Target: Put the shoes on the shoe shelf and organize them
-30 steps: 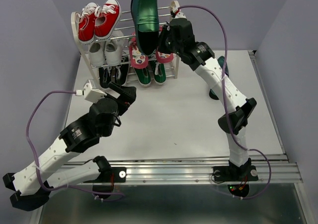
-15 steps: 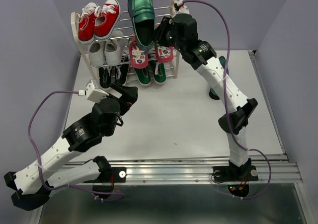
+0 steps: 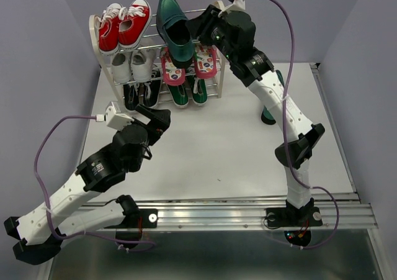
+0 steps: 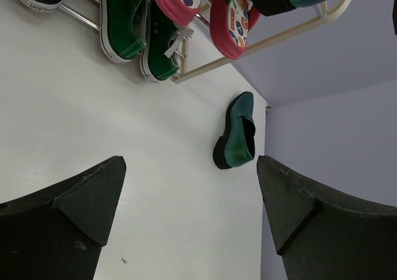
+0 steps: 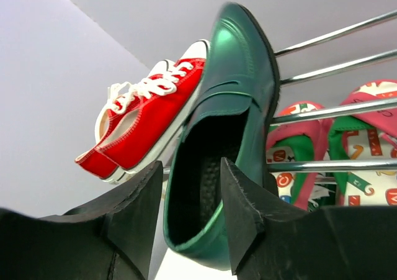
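The right gripper [image 5: 191,163] reaches to the top tier of the shelf [image 5: 335,164]. There one teal dress shoe [image 3: 173,28] stands nearly upright on the rods beside the red sneakers [image 3: 124,24], toe pointing up. Its jaws stand parted astride the heel wall, apparently loose rather than pinching. The left gripper [image 4: 189,163], spread wide, hovers well up, facing the second dress shoe [image 4: 239,131] on the table, probably the next pick.
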Robot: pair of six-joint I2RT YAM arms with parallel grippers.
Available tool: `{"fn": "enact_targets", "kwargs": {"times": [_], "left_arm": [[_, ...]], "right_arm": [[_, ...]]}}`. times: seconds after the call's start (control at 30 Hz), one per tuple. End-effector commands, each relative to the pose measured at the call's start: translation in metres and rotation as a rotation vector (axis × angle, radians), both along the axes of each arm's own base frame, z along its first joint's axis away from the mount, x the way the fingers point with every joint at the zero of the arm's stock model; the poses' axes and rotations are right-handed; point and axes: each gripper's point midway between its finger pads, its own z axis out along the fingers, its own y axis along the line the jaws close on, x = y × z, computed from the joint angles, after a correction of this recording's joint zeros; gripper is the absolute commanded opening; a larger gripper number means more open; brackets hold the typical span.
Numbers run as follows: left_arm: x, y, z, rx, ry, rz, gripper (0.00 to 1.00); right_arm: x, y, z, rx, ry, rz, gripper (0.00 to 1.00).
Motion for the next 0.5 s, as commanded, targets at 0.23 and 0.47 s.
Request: {"fn": "enact_targets", "kwargs": {"times": [0.23, 0.47], "left_arm": [[0.001, 0.01, 0.008, -0.02, -0.053, 0.04, 0.99], [0.017, -0.023, 0.017, 0.096, -0.088, -0.054, 0.99]], "right_arm": [[-0.001, 0.009, 0.029, 0.065, -0.104, 0.051, 0.55], [-0.016, -0.03, 0.082, 0.04, -0.244, -0.077, 1.0]]}}
